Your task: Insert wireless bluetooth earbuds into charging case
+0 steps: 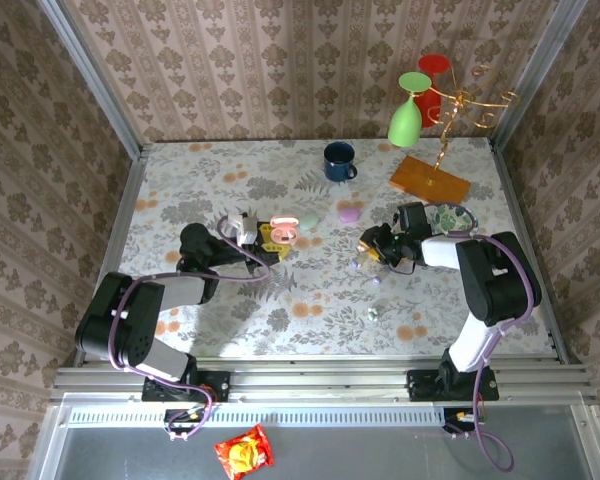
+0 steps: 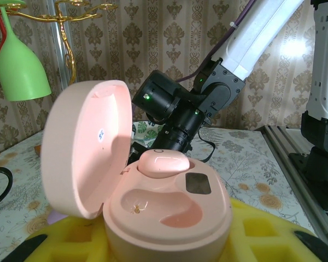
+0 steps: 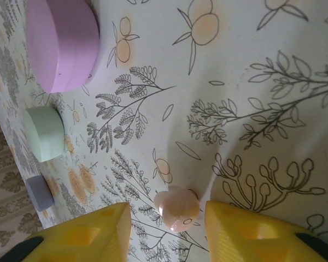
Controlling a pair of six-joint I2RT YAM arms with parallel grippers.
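Earbud, glossy pink bead, lies between right tool's parted jaws; left tool apparently clamps case.

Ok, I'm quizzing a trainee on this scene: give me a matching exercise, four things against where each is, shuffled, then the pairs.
Things
1. open pink plastic charging case
2. loose pink plastic earbud
3. green wine glass
4. dark blue mug

Places
A. hanging upside down on the gold wire rack
B. clamped in the left gripper
C. standing at the far side of the table
D. lying on the table between the open fingers of the right gripper

Pairs: 1-B, 2-D, 3-A, 4-C
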